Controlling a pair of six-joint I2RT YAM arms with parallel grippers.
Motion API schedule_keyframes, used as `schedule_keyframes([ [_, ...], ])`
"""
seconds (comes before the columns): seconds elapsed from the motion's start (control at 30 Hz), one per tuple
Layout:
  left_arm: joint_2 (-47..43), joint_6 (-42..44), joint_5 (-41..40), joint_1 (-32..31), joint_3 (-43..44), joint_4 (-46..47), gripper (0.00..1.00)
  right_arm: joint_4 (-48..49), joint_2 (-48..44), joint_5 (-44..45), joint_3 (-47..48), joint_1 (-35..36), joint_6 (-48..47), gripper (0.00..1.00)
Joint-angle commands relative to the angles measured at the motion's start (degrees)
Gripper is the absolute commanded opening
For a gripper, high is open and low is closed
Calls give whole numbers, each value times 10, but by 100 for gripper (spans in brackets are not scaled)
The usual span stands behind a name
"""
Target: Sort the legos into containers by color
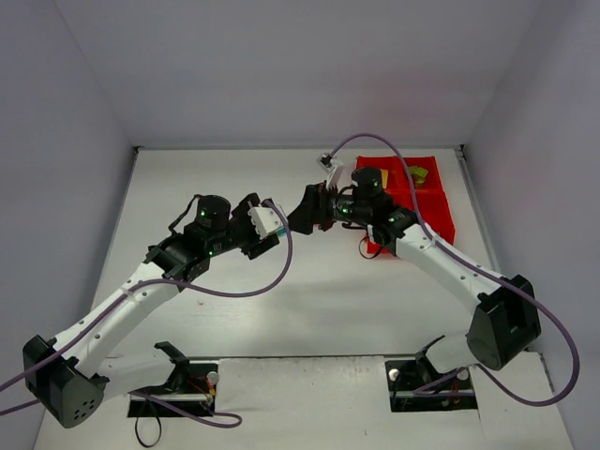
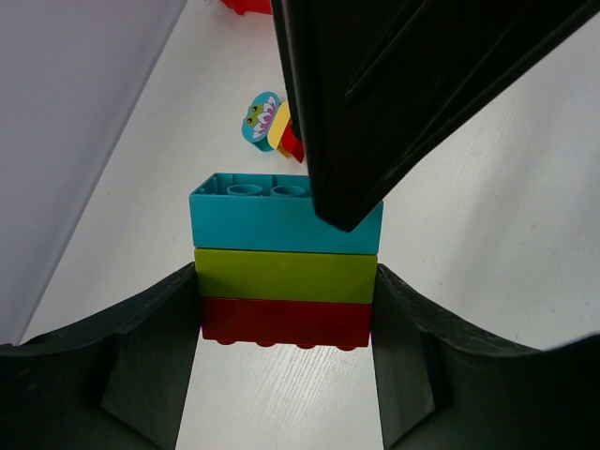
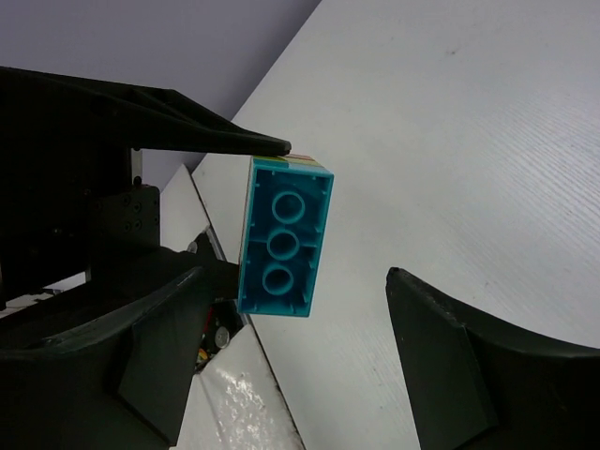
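My left gripper (image 2: 286, 286) is shut on a stack of three legos: a red brick (image 2: 286, 322) nearest the wrist, a green one (image 2: 286, 276) in the middle, and a teal one (image 2: 272, 223) at the outer end. In the top view this gripper (image 1: 269, 225) holds the stack above the table's middle. My right gripper (image 1: 302, 214) faces it, open. In the right wrist view the hollow underside of the teal brick (image 3: 284, 239) lies between the right gripper's (image 3: 300, 328) fingers, touching neither. The red containers (image 1: 433, 208) sit at the back right with a yellow-green piece (image 1: 416, 174) inside.
On the table beyond the stack lies a small cluster: a teal flower-faced piece (image 2: 261, 116), a yellow piece (image 2: 279, 126) and a red piece (image 2: 293, 144). A grey wall (image 2: 66, 112) runs along the left side. Purple cables (image 1: 281, 272) hang from both arms.
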Motion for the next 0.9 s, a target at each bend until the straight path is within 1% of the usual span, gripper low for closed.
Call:
schedule_keyframes([
  [0.0, -17, 14, 9, -4, 6, 61, 0, 50, 10, 14, 38, 18, 12, 71],
  [0.13, -15, 14, 10, -5, 1, 65, 0, 55, 30, 20, 47, 28, 18, 67],
  [0.27, -13, 15, 6, -5, -1, 68, 0, 60, 39, 26, 53, 34, 19, 56],
  [0.33, -12, 17, 3, -5, -2, 65, 0, 60, 40, 31, 52, 35, 19, 45],
  [0.37, -12, 16, 4, -5, -2, 65, 0, 60, 40, 31, 52, 35, 18, 37],
  [0.47, -8, 12, 9, -5, -2, 64, 0, 61, 37, 34, 48, 34, 16, 24],
  [0.5, -7, 11, 8, -4, -4, 62, 0, 60, 32, 35, 45, 33, 15, 15],
  [0.53, -3, 12, 7, -4, -5, 61, 0, 60, 28, 36, 44, 33, 13, 11],
  [0.57, 0, 11, 7, -4, -5, 59, 0, 60, 25, 38, 41, 29, 12, 4],
  [0.63, 7, 9, 7, -4, -4, 58, 0, 56, 13, 37, 34, 20, 11, 0],
  [0.8, 22, 8, 4, -4, -2, 52, 0, 46, -17, 21, 13, -29, 10, 0],
  [0.87, 29, 7, 2, -4, -1, 51, 0, 40, -35, 7, 2, -65, 9, 0],
])
